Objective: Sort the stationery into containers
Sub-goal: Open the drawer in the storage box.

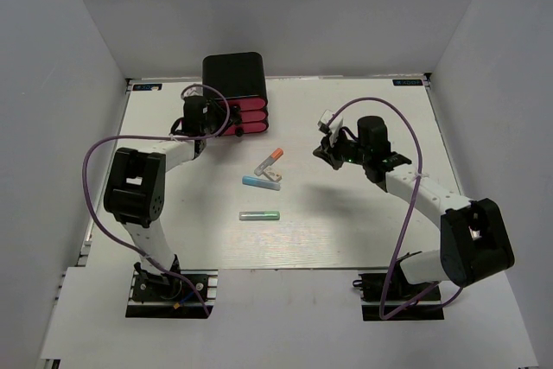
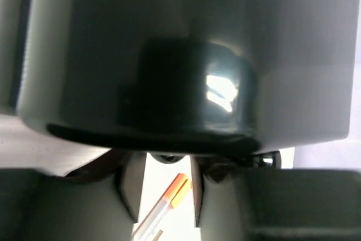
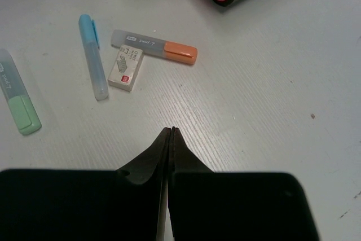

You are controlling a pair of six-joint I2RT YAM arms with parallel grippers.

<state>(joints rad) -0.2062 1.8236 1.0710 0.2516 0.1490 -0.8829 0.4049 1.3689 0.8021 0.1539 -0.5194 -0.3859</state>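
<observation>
At the upper left of the top view the left gripper (image 1: 206,118) sits against the pink drawers (image 1: 249,118) of the black cabinet (image 1: 233,73); its fingers (image 2: 131,190) stand slightly apart, but I cannot tell whether they clamp anything; mid-frame on the table (image 1: 363,231) lie the orange-tipped grey marker (image 1: 270,160), white eraser (image 1: 271,174), blue pen (image 1: 259,182) and green marker (image 1: 260,215), all loose; at the right, the right gripper (image 3: 171,131) is clenched on nothing.

- I record a white table (image 1: 363,231) with fine grain; one dark speck (image 3: 312,116) on its right part.
- Plain pale walls (image 1: 52,84) stand left, far and right.
- Blue labels sit at the far-left (image 1: 147,86) and far-right (image 1: 408,83) corners.
</observation>
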